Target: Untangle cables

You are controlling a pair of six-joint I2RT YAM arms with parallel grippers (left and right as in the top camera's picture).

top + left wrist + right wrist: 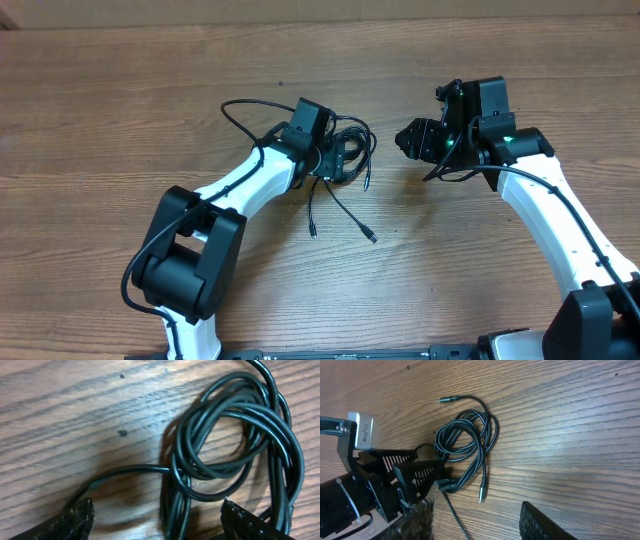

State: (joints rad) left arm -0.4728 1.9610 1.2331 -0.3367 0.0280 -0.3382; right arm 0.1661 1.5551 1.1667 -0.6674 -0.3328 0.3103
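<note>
Near the desk's middle, the spread left gripper [160, 520] (right gripper [477, 512] half open, empty) risks clamping several cables [177, 465] at once.

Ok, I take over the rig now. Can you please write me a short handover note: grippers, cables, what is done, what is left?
Left gripper: open, low at the table, one finger on each side of the cables, not closed on them.
Right gripper: half open, empty, to the right of the bundle, apart from it.
Cables: one tangled coil on the table; a loose plug end trails toward the robot.
Done: nothing separated. Left: grip and pull the loops apart.
</note>
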